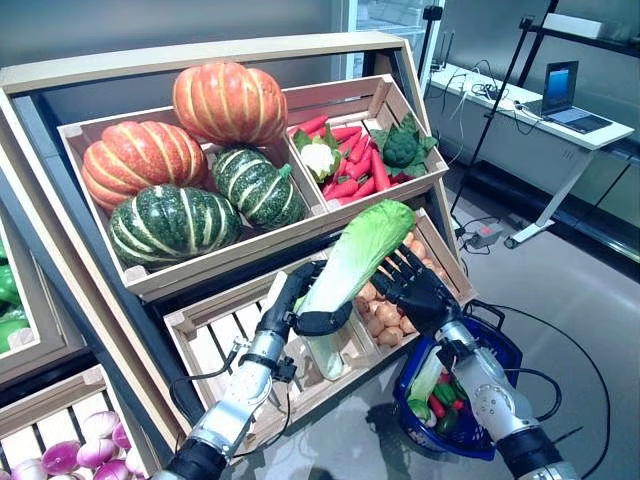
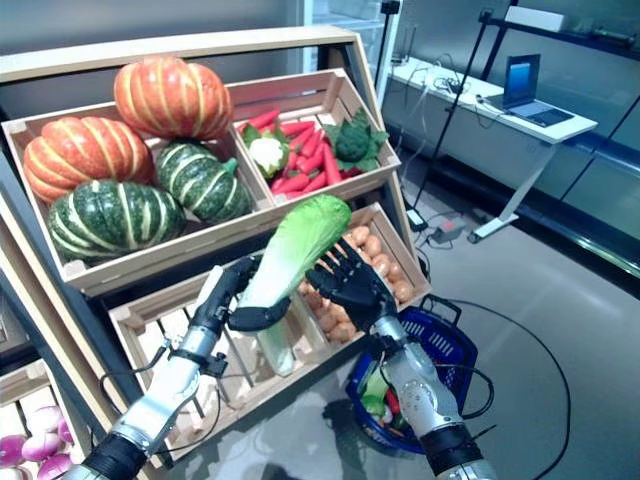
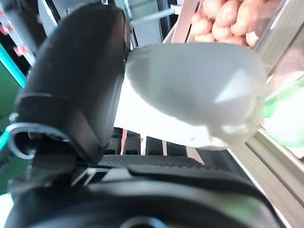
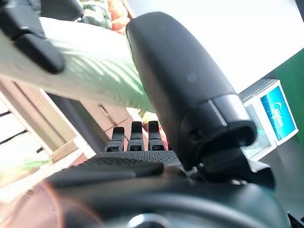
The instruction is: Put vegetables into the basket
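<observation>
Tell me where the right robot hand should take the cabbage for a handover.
Probably on the green leafy upper half, well above the left robot hand, coming from the cabbage's right side. It hangs tilted, leafy top toward the shelf, white base down. The right robot hand is open beside the soft leaves, which are free to take; the stalk is in the left robot hand.

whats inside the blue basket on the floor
The blue basket holds green and red vegetables at its near end; the right hand and its arm cover the rest.
</observation>
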Controlling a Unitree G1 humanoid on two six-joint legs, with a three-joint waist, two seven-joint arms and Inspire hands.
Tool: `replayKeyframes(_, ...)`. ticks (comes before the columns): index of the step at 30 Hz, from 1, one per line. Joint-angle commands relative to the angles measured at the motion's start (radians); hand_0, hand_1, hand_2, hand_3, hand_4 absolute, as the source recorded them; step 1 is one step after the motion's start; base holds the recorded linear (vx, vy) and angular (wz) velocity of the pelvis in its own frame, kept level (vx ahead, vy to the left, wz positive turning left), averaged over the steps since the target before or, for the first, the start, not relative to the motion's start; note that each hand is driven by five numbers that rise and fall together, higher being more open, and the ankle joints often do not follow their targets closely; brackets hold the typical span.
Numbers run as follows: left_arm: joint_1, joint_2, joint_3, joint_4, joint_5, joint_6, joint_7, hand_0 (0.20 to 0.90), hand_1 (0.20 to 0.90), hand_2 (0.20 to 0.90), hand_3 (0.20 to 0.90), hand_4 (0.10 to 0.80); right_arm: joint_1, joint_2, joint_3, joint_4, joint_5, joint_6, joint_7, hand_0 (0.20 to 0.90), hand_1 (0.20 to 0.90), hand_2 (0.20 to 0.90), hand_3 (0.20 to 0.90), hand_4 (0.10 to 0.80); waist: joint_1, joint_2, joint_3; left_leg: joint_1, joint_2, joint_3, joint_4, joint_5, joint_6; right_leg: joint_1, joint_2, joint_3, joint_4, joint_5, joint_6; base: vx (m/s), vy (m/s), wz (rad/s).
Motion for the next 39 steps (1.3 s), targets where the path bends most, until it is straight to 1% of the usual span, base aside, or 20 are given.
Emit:
replayKeyframes(1, -0.163, 0.020, -0.047, -0.092, 0.043, -0.192, -0.008, 0.300, 0.300, 0.300, 0.300, 0.400, -0.168, 0.031, -0.025, -0.081, 0.118, -0.060, 0.068, 0.900, 0.900, 0.900, 0.900, 0.800, 0.013, -0.007, -0.078, 0.011, -0.020, 0.039, 0.001, -0.100, 0.035, 0.013, 0.013, -0.005, 0.001, -0.029, -0.039, 0.000, 0.000, 0.00)
replayKeyframes(6, -0.180, 0.028, -0.087, -0.084, 0.052, -0.207, -0.022, 0.300, 0.300, 0.300, 0.300, 0.400, -0.224, 0.038, -0.040, -0.087, 0.162, -0.052, 0.066, 0.900, 0.900, 0.900, 0.900, 0.800, 0.016, -0.008, -0.080, 0.008, -0.019, 0.036, 0.001, -0.100, 0.033, 0.011, 0.012, -0.007, 0.001, -0.029, -0.038, 0.000, 0.000, 0.00)
replayKeyframes(12, -0.197, 0.032, -0.127, -0.086, 0.035, -0.213, -0.048, 0.300, 0.300, 0.300, 0.300, 0.400, -0.300, 0.022, -0.056, -0.047, 0.213, -0.047, 0.062, 0.900, 0.900, 0.900, 0.900, 0.800, 0.025, -0.009, -0.084, 0.005, -0.018, 0.030, 0.001, -0.102, 0.030, 0.011, 0.011, -0.011, 0.001, -0.031, -0.037, 0.000, 0.000, 0.00)
replayKeyframes(16, -0.206, 0.042, -0.144, -0.090, 0.014, -0.234, -0.079, 0.300, 0.300, 0.300, 0.300, 0.400, -0.341, 0.000, -0.075, -0.008, 0.257, -0.031, 0.069, 0.900, 0.900, 0.900, 0.900, 0.800, 0.032, -0.010, -0.087, 0.003, -0.015, 0.026, 0.001, -0.103, 0.028, 0.011, 0.010, -0.018, 0.001, -0.031, -0.036, 0.000, 0.000, 0.00)
replayKeyframes(18, -0.212, 0.048, -0.157, -0.100, 0.017, -0.246, -0.083, 0.300, 0.300, 0.300, 0.300, 0.400, -0.360, -0.013, -0.078, 0.027, 0.249, 0.008, 0.078, 0.900, 0.900, 0.900, 0.900, 0.800, 0.034, -0.011, -0.088, 0.001, -0.014, 0.023, 0.001, -0.103, 0.026, 0.010, 0.010, -0.019, 0.001, -0.032, -0.036, -0.029, 0.004, 0.05)
replayKeyframes(20, -0.223, 0.053, -0.165, -0.109, 0.023, -0.251, -0.077, 0.300, 0.300, 0.300, 0.300, 0.400, -0.377, -0.025, -0.066, 0.064, 0.231, 0.032, 0.113, 0.900, 0.900, 0.900, 0.900, 0.800, 0.036, -0.012, -0.088, -0.001, -0.015, 0.020, 0.001, -0.102, 0.026, 0.009, 0.009, -0.019, 0.001, -0.032, -0.036, -0.037, 0.006, 0.09)
replayKeyframes(21, -0.226, 0.055, -0.167, -0.110, 0.024, -0.256, -0.075, 0.300, 0.300, 0.300, 0.300, 0.400, -0.378, -0.031, -0.059, 0.072, 0.228, 0.044, 0.126, 0.359, 0.359, 0.359, 0.359, 0.439, 0.036, -0.013, -0.088, -0.001, -0.014, 0.019, 0.001, -0.103, 0.026, 0.009, 0.009, -0.019, 0.001, -0.032, -0.036, -0.033, 0.002, 0.10)
replayKeyframes(22, -0.229, 0.056, -0.168, -0.109, 0.025, -0.261, -0.076, 0.300, 0.300, 0.300, 0.300, 0.400, -0.376, -0.038, -0.052, 0.080, 0.233, 0.049, 0.137, 0.300, 0.300, 0.300, 0.300, 0.400, 0.037, -0.013, -0.088, -0.002, -0.014, 0.018, 0.001, -0.103, 0.025, 0.008, 0.009, -0.019, 0.001, -0.032, -0.037, -0.028, -0.002, 0.09)
replayKeyframes(25, -0.239, 0.056, -0.174, -0.107, 0.021, -0.265, -0.081, 0.300, 0.300, 0.300, 0.300, 0.400, -0.381, -0.049, -0.042, 0.110, 0.266, 0.064, 0.163, 0.300, 0.300, 0.300, 0.300, 0.400, 0.038, -0.015, -0.090, -0.004, -0.015, 0.014, 0.001, -0.103, 0.025, 0.009, 0.008, -0.019, 0.001, -0.033, -0.037, -0.019, -0.002, 0.05)
replayKeyframes(30, -0.251, 0.059, -0.181, -0.114, 0.017, -0.259, -0.078, 0.300, 0.300, 0.300, 0.300, 0.400, -0.385, -0.037, -0.045, 0.152, 0.274, 0.050, 0.178, 0.300, 0.300, 0.300, 0.300, 0.400, 0.041, -0.012, -0.089, -0.004, -0.014, 0.009, 0.001, -0.102, 0.023, 0.011, 0.006, -0.024, 0.001, -0.033, -0.034, -0.011, -0.002, 0.03)
replayKeyframes(32, -0.253, 0.059, -0.179, -0.120, 0.015, -0.249, -0.074, 0.300, 0.300, 0.300, 0.300, 0.400, -0.384, -0.036, -0.042, 0.149, 0.263, 0.050, 0.175, 0.300, 0.300, 0.300, 0.300, 0.400, 0.040, -0.011, -0.088, -0.005, -0.014, 0.008, 0.001, -0.102, 0.022, 0.010, 0.005, -0.024, 0.001, -0.033, -0.034, 0.000, 0.000, 0.00)
replayKeyframes(39, -0.250, 0.067, -0.168, -0.113, 0.010, -0.252, -0.066, 0.300, 0.300, 0.300, 0.300, 0.400, -0.393, -0.054, -0.043, 0.147, 0.242, 0.046, 0.155, 0.300, 0.300, 0.300, 0.300, 0.400, 0.038, -0.011, -0.088, -0.008, -0.014, 0.010, 0.001, -0.100, 0.022, 0.007, 0.004, -0.023, 0.001, -0.031, -0.033, 0.000, 0.000, 0.00)
